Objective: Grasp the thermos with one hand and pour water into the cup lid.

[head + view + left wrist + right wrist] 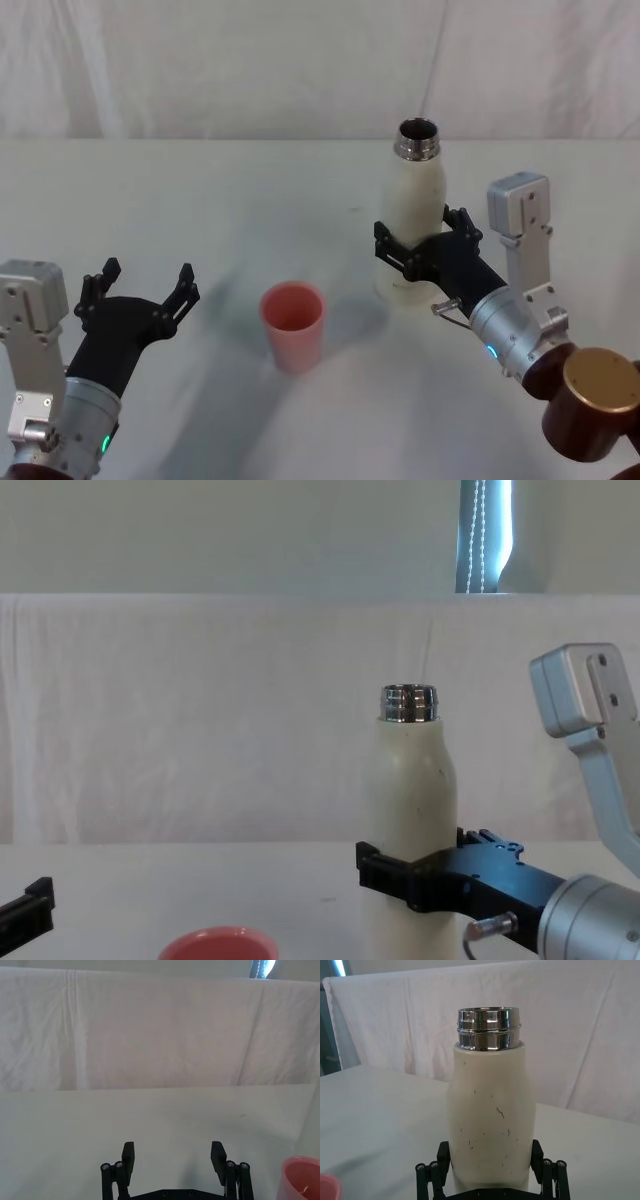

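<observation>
Jaws of the right hand [424, 247] clasp the upright, speckled cream thermos [414, 205], steel neck uncapped.

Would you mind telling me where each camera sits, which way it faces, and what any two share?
Head: high, looking down at table, both arms, thermos, cup lid.
Chest: low, facing forward; right gripper around thermos.
Left wrist: behind open left gripper, facing backdrop; cup lid at edge.
Right wrist: behind right gripper, facing thermos.
Shared: head and chest both show thermos upright, uncapped.

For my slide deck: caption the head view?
Right claw around upright thermos; pink cup lid beside; left claw open.
</observation>
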Robot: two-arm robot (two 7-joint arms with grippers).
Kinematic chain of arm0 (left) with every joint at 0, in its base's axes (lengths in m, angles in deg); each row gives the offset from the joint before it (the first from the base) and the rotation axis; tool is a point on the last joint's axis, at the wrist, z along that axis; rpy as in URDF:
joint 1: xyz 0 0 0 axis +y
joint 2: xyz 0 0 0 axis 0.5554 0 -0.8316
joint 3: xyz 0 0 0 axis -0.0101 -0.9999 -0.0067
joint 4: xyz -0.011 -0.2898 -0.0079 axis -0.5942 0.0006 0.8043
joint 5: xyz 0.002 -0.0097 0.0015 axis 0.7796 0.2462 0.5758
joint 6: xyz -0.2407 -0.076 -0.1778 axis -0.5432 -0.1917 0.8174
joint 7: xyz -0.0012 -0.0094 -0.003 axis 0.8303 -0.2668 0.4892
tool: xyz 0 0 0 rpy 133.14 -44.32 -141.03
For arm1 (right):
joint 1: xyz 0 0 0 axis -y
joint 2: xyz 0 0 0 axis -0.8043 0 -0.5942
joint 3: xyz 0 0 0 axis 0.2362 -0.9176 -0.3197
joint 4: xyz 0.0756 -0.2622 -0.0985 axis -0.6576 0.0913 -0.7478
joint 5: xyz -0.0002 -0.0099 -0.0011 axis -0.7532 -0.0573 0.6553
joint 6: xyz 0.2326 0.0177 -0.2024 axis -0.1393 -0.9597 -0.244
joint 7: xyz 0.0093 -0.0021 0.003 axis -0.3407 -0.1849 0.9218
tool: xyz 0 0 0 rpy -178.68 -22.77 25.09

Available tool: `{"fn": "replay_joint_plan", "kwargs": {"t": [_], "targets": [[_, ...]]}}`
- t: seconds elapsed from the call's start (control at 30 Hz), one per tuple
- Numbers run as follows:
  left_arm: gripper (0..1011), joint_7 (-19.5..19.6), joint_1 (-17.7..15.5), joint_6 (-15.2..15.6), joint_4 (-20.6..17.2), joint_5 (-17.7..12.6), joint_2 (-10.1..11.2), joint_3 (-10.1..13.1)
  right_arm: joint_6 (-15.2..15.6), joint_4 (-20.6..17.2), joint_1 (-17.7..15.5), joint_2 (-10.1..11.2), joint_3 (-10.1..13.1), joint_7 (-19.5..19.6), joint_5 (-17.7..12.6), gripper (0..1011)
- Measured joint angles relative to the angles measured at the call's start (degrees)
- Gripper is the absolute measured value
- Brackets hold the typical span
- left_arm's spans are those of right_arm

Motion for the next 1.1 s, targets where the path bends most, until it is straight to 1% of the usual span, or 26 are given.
{"fn": "replay_joint_plan", "kwargs": {"t": [0.57, 0.67, 0.77, 0.87, 0.93, 1.0, 1.1], "targets": [[1001, 0.0, 0.0, 0.0, 0.0, 0.0, 0.0, 0.0, -0.6, -5.4, -5.4, 1.9, 1.7, 0.4, -0.7, 1001], [1001, 0.0, 0.0, 0.0, 0.0, 0.0, 0.0, 0.0, -1.0, -6.9, -7.0, 2.4, 2.2, 0.8, -0.7, 1001], [1001, 0.0, 0.0, 0.0, 0.0, 0.0, 0.0, 0.0, -1.3, -7.7, -7.9, 2.6, 2.6, 1.2, -0.6, 1001], [1001, 0.0, 0.0, 0.0, 0.0, 0.0, 0.0, 0.0, -1.8, -8.9, -9.2, 3.0, 2.9, 2.1, 0.1, 1001], [1001, 0.0, 0.0, 0.0, 0.0, 0.0, 0.0, 0.0, -2.3, -10.1, -10.7, 3.1, 3.5, 3.0, 0.9, 1001], [1001, 0.0, 0.0, 0.0, 0.0, 0.0, 0.0, 0.0, -2.5, -10.4, -11.0, 3.2, 3.6, 3.2, 1.1, 1001], [1001, 0.0, 0.0, 0.0, 0.0, 0.0, 0.0, 0.0, -2.8, -11.6, -12.6, 3.2, 4.1, 4.3, 2.5, 1001]]}}
